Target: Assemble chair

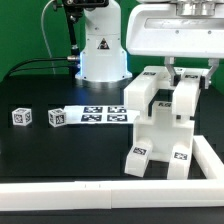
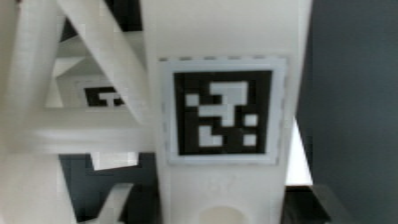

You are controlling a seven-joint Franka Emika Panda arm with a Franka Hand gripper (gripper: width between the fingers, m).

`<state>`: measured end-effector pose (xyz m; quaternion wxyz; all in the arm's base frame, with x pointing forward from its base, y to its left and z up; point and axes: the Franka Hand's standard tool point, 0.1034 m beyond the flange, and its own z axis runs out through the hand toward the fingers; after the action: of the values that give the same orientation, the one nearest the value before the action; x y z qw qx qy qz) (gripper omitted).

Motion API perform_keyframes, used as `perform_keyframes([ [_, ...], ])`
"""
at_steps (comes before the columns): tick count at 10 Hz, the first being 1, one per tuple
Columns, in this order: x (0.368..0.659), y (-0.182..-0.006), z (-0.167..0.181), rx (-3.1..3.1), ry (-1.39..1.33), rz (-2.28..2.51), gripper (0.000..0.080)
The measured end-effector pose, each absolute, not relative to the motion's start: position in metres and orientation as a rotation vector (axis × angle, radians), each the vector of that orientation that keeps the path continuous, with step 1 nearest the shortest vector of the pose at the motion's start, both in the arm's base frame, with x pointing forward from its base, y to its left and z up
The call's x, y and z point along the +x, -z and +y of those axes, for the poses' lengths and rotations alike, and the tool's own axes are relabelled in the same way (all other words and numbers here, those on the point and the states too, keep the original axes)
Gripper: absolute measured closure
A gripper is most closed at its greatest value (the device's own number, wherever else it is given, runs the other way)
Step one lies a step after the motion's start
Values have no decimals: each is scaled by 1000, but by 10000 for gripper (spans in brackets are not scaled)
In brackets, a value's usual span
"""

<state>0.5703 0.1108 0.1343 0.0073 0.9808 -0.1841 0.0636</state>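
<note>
Chair (image 1: pixel 160 125) stands part-built on the surface (image 1: pixel 60 150), just off the marker board (image 1: pixel 100 114) at its end on the exterior view's right, close to touching it. It's chunky white blocks w/ tags low on the front. One block slants toward the marker board, and a level bar lies along the top on the side away from it. Past the board's other end sit a tagged cube (image 1: pixel 55 117) and a second cube (image 1: pixel 22 117), both well apart from the chair.

Claw (image 1: pixel 189 74) hangs over the top of the level bar, one finger down each side. Jaws are partway apart, but I can't tell if the pads clamp the piece or only straddle it. The contact is too small to read in the exterior view. The wrist view is filled by a white face and its tag (image 2: pixel 222 110), prob. that same piece, w/ the fingertips showing at the bottom edge.

Step in hand, as I read it, is seating the level bar into the rest of the chair. To do it well:
- Confirm a firm, centred grip first, so the piece doesn't pivot.
- Hold the piece level, w/ the tag square in the wrist view.
- Press straight down, slow, w/ no sideways push toward the marker board, since the stack looks top-heavy and could tip or slide.
- Let go only once the joint sits flush.
</note>
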Motion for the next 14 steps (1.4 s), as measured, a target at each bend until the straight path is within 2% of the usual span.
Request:
perform_keyframes([
  [3,569,-136,112,3071,-200,-570,512],
  [5,558,-139,111,3082,-185,-562,512],
  [9,548,-125,113,3073,-163,-544,512],
  [14,563,-119,103,3060,-199,-561,512],
])
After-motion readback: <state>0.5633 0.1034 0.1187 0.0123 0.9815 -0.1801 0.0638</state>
